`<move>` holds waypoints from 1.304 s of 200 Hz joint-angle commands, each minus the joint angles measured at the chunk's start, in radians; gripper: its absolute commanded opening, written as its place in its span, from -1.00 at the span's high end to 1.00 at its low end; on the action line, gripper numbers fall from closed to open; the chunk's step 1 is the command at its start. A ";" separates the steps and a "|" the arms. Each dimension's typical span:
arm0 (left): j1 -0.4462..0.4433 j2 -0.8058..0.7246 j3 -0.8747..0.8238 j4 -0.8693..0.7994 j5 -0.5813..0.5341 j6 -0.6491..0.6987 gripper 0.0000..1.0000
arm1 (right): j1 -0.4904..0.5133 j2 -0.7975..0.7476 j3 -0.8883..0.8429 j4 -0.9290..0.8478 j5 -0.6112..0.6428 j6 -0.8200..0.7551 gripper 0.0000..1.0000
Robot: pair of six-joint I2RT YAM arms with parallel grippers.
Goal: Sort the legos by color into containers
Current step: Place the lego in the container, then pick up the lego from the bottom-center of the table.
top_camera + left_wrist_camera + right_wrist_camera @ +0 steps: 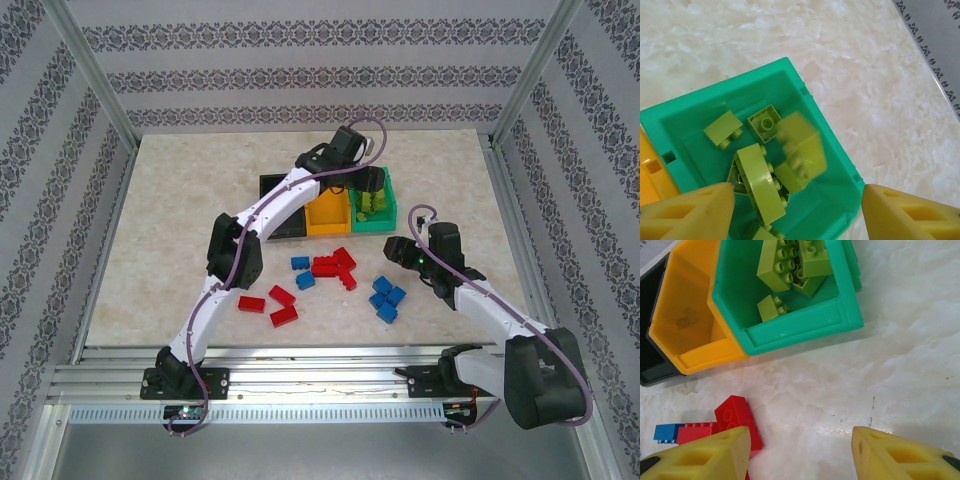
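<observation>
Over the green plastic bin (690,117) on the pale marbled counter (865,75), the left arm's yellow fingers (690,210) are hanging apart above yellow-green studded bricks (757,182), while the right arm's parted fingers (900,455) are hovering near light, stiff, slick-looking red bricks (737,415), likely best pinched across flat sides.

Just ahead of the left claw (799,200), between its fingers (690,212), one yellow-green brick (801,151) is smeared, its studs and edges unreadable. Another brick (765,234) close by the claw is cut by the bottom edge, as are both fingers. The green bin (837,145) runs off the same edge, and the orange bin (650,175) is only a sliver beside the claw. Ahead of the right claw (801,440), the black bin (647,355) is cut by the side edge. One finger of that claw covers part of the red bricks (737,415) and a blue brick (665,432). From above, the left arm (275,200) hides part of the black bin, and the bricks under the left claw are too small to count.
</observation>
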 commanded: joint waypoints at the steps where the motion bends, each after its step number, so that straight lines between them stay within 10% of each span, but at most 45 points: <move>1: -0.023 -0.041 0.005 -0.064 -0.001 0.018 -0.38 | -0.010 0.003 -0.010 0.023 -0.017 0.003 -0.13; 143: -0.003 -0.892 -1.265 0.448 -0.111 0.040 -0.48 | 0.057 0.053 0.098 -0.311 -0.059 -0.072 -0.14; 261: 0.267 -1.168 -1.637 0.516 0.040 0.063 -0.56 | 0.260 0.250 0.305 -0.644 0.190 -0.147 -0.14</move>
